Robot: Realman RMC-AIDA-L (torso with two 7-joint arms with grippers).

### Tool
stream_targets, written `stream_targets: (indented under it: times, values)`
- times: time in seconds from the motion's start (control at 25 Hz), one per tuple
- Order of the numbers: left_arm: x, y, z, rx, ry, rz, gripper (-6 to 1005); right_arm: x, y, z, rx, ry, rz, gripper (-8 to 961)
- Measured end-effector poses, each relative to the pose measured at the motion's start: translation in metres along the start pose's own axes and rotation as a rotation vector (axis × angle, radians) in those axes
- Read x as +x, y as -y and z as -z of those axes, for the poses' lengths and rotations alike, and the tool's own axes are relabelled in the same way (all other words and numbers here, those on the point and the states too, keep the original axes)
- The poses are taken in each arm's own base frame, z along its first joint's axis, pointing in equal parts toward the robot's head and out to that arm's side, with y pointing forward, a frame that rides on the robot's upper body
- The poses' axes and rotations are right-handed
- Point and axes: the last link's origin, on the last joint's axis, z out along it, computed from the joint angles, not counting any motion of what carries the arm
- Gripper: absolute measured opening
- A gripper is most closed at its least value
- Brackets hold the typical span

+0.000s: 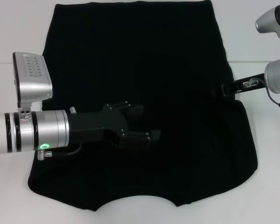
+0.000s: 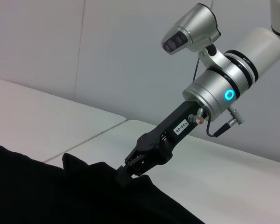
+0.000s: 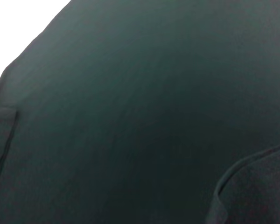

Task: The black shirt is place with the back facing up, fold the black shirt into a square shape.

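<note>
The black shirt lies spread flat on the white table, plain side up, with its curved neckline at the near edge. My left gripper hovers open over the shirt's near middle, nothing between its fingers. At the shirt's right edge my right gripper is shut on the fabric. The left wrist view shows that right gripper pinching a small raised ridge of the shirt. The right wrist view is filled by the shirt, with a folded hem at one corner.
Bare white table surrounds the shirt on the left, right and far sides. A seam between two table tops runs behind the shirt's right edge. A pale wall stands behind the table.
</note>
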Motion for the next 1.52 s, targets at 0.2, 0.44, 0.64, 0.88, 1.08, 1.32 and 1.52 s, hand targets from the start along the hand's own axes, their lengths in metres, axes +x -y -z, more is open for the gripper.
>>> stream_targets:
  times: [0.2, 0.44, 0.64, 0.88, 1.08, 1.32, 1.52]
  values:
    - [0.000, 0.000, 0.000, 0.000, 0.000, -0.001, 932, -0.005, -0.007, -0.002, -0.010, -0.014, -0.007, 21]
    - [0.000, 0.000, 0.000, 0.001, 0.000, -0.001, 932, -0.008, -0.013, -0.003, -0.014, -0.037, -0.008, 21]
    - [0.000, 0.002, 0.000, 0.009, 0.001, -0.001, 932, -0.011, -0.019, -0.005, -0.025, -0.052, 0.005, 20]
    - [0.001, 0.002, 0.000, 0.011, -0.005, 0.000, 932, -0.017, -0.026, -0.008, -0.021, -0.069, 0.012, 21]
    - [0.001, 0.002, 0.001, 0.012, -0.004, -0.001, 933, -0.021, -0.030, -0.008, -0.024, -0.066, 0.005, 23]
    - [0.001, 0.005, 0.005, 0.028, -0.012, 0.004, 933, -0.031, -0.033, -0.004, -0.018, -0.035, 0.034, 205]
    - [0.002, 0.006, 0.008, 0.031, -0.017, 0.007, 933, -0.031, -0.026, 0.002, -0.008, -0.028, 0.018, 431]
